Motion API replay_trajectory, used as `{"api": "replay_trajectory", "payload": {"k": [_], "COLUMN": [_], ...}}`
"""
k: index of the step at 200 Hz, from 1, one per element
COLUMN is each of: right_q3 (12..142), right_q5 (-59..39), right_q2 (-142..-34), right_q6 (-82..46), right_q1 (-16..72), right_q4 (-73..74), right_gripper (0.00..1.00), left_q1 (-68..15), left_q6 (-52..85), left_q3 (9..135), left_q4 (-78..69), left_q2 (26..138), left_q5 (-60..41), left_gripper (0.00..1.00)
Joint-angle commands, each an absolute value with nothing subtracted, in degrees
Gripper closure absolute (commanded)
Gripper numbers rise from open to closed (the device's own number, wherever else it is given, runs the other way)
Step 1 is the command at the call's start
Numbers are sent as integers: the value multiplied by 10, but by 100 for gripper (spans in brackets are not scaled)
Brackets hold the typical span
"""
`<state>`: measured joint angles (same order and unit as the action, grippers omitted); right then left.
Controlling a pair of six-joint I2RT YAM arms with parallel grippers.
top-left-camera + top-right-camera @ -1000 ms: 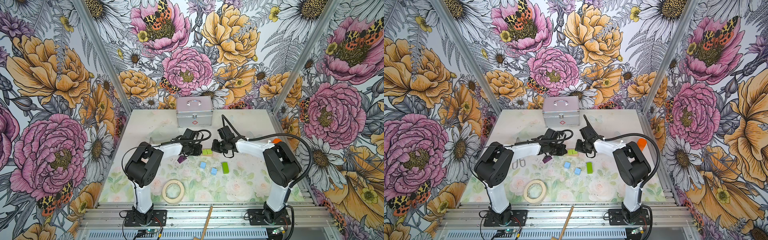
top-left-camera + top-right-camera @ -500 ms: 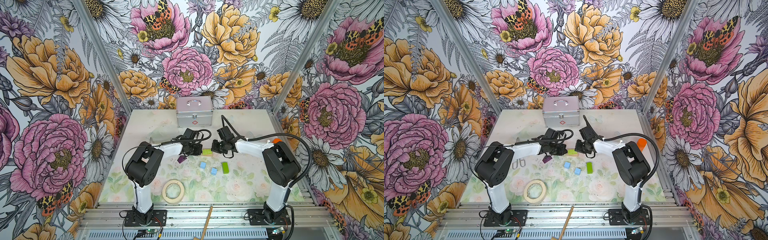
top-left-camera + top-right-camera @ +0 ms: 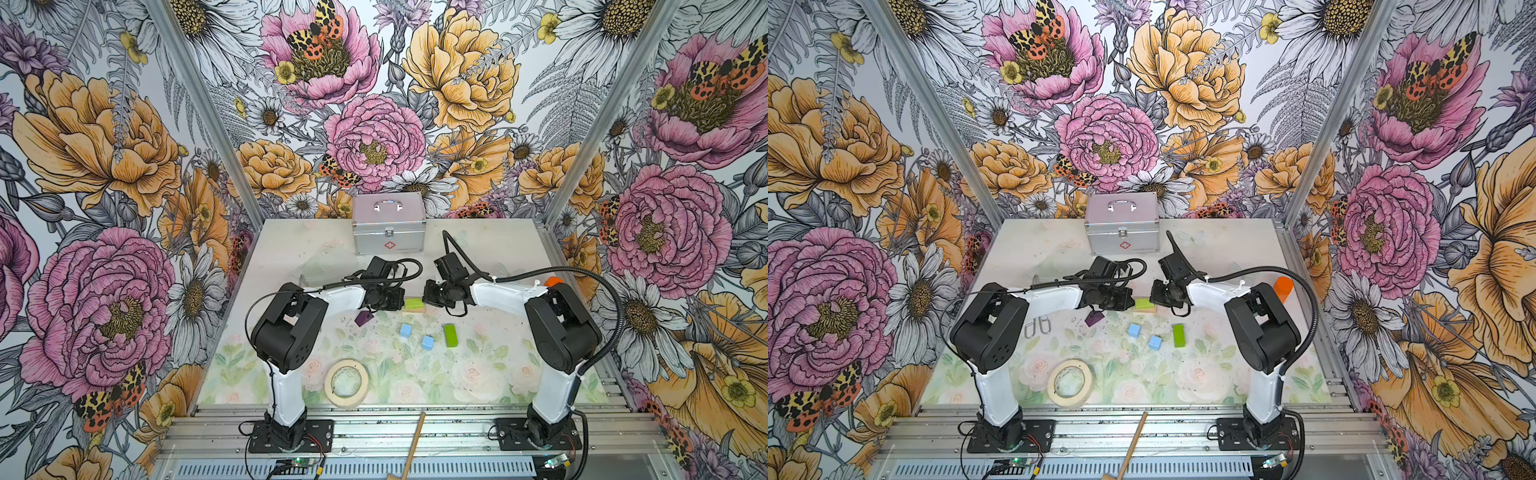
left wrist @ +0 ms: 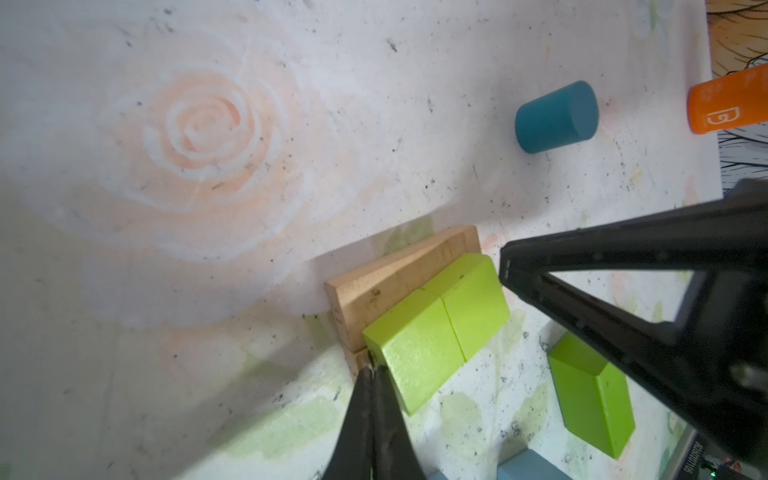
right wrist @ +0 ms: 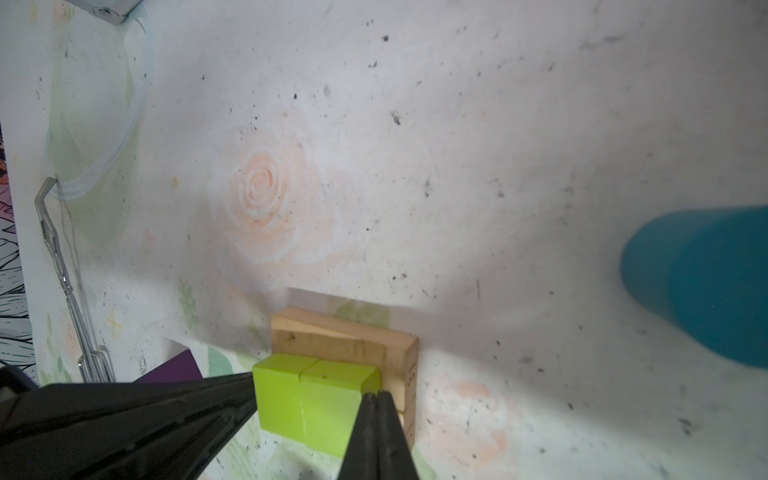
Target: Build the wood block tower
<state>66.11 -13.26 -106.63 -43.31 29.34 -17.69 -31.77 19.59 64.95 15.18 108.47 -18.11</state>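
Observation:
Two lime-green blocks lie end to end on tan bars at mid-table. My left gripper is shut, its tip against one end of the green pair. My right gripper is shut too, its tip at the opposite end. Neither holds anything. Nearer the front lie a purple roof block, two light-blue cubes and another green block. The teal cylinder stands upright beyond the stack, hidden in both top views.
A silver case stands at the back. A tape roll lies near the front edge. An orange container sits behind the right arm. Metal tongs lie under the left arm. A wooden stick rests on the front rail.

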Motion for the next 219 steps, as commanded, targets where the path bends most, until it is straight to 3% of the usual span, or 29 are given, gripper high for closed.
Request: {"api": "replay_trajectory", "payload": {"k": [1, 219], "right_q3": [653, 643], "right_q5": [-124, -116], "right_q2": [-1054, -1039], "right_q6": [-441, -443], "right_q1": [300, 298], "right_q4": [-172, -172], "right_gripper": [100, 100], "left_q1": [-322, -320], "left_q6": [196, 193], "left_q3": [668, 669], "left_q4": [152, 160], "left_q2": [1093, 1087], "left_q5": [-199, -183], "left_gripper": [100, 100]}}
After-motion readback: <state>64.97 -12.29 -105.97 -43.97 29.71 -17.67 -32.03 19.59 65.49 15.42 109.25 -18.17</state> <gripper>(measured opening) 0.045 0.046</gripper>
